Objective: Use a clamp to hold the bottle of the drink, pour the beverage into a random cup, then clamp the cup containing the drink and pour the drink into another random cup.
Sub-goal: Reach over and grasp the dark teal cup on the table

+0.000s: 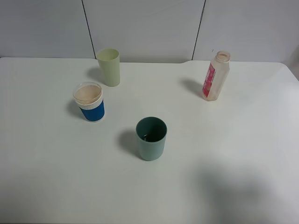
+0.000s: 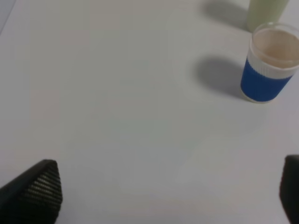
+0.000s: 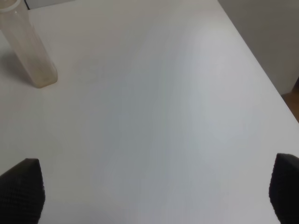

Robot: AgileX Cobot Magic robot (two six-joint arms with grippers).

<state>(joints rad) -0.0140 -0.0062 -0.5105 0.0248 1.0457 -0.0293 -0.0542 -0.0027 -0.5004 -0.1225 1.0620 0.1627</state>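
Observation:
The teal cup (image 1: 151,138) stands upright at the table's middle front, with a little dark liquid (image 1: 148,137) at its bottom. The translucent bottle (image 1: 216,76) with the pink label stands upright at the back right, capless; it also shows in the right wrist view (image 3: 29,48). The pale yellow-green tumbler (image 1: 109,67) stands at the back left. Neither arm shows in the high view. My left gripper (image 2: 170,191) is open over bare table, short of the blue cup (image 2: 270,62). My right gripper (image 3: 156,189) is open and empty, well apart from the bottle.
The blue cup with a white rim (image 1: 89,102) stands left of the teal cup, its inside pale and brownish. The white table (image 1: 224,154) has its right edge (image 3: 261,70) near the right gripper. A grey panelled wall (image 1: 145,28) runs behind the table.

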